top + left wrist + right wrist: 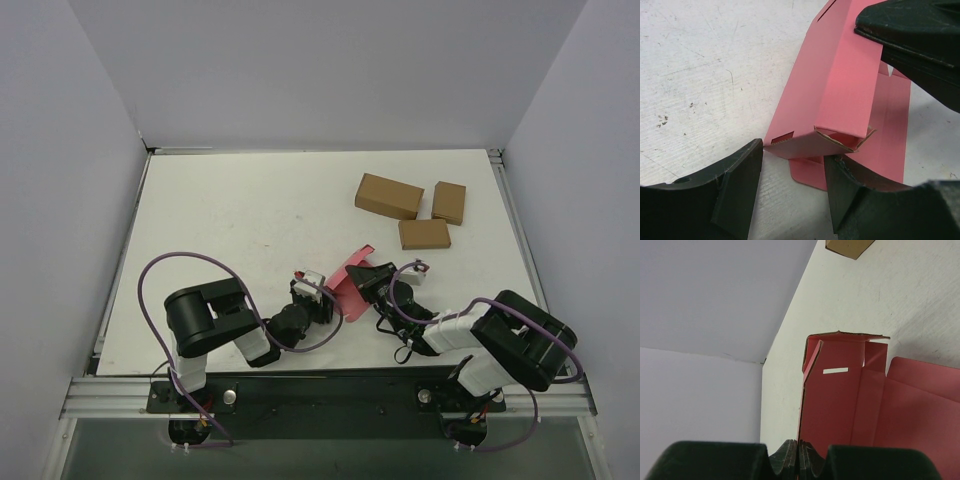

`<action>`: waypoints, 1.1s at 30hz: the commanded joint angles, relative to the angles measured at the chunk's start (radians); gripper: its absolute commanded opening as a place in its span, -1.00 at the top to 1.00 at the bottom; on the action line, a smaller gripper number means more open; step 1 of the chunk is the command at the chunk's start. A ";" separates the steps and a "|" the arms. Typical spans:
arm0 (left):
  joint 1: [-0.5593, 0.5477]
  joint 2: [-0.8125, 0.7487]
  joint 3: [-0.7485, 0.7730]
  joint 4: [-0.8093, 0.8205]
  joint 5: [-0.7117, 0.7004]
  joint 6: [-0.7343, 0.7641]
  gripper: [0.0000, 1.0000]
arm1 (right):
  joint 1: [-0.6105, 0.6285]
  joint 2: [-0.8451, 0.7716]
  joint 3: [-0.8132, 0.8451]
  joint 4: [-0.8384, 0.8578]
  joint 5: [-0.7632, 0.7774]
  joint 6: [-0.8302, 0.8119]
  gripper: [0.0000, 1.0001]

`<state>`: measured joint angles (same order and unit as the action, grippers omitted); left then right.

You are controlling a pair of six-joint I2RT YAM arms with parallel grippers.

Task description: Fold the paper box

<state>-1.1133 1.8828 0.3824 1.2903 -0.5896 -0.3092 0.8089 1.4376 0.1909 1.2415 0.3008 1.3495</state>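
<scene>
The pink-red paper box (348, 277) lies partly folded near the table's front middle, one panel raised. In the left wrist view the paper box (840, 85) shows a folded end flap with a slot, just beyond my fingertips. My left gripper (311, 293) (795, 167) is open, and its right finger (852, 192) rests against the box's lower flap. My right gripper (372, 281) (800, 452) is shut on the near edge of an upright panel of the paper box (840, 405). That gripper (920, 45) also looms over the box's far end in the left wrist view.
Three brown cardboard boxes stand at the back right: a large one (388, 196), a small one (449, 202) and another (424, 234). One brown box (847, 246) shows at the top of the right wrist view. White walls enclose the table.
</scene>
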 commanded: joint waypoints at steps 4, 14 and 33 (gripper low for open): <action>0.003 -0.007 0.026 0.362 -0.012 0.005 -0.23 | 0.016 0.061 -0.010 0.032 0.020 -0.003 1.00; 0.003 -0.011 0.039 0.365 0.002 0.022 -0.24 | 0.016 0.058 -0.005 0.009 0.021 -0.006 1.00; 0.007 -0.016 0.093 0.323 -0.026 0.056 -0.21 | 0.016 -0.014 0.002 -0.119 0.023 0.011 1.00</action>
<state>-1.1130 1.8828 0.4316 1.2655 -0.5713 -0.2604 0.8112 1.4284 0.1905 1.2007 0.3370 1.3857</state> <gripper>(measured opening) 0.616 0.049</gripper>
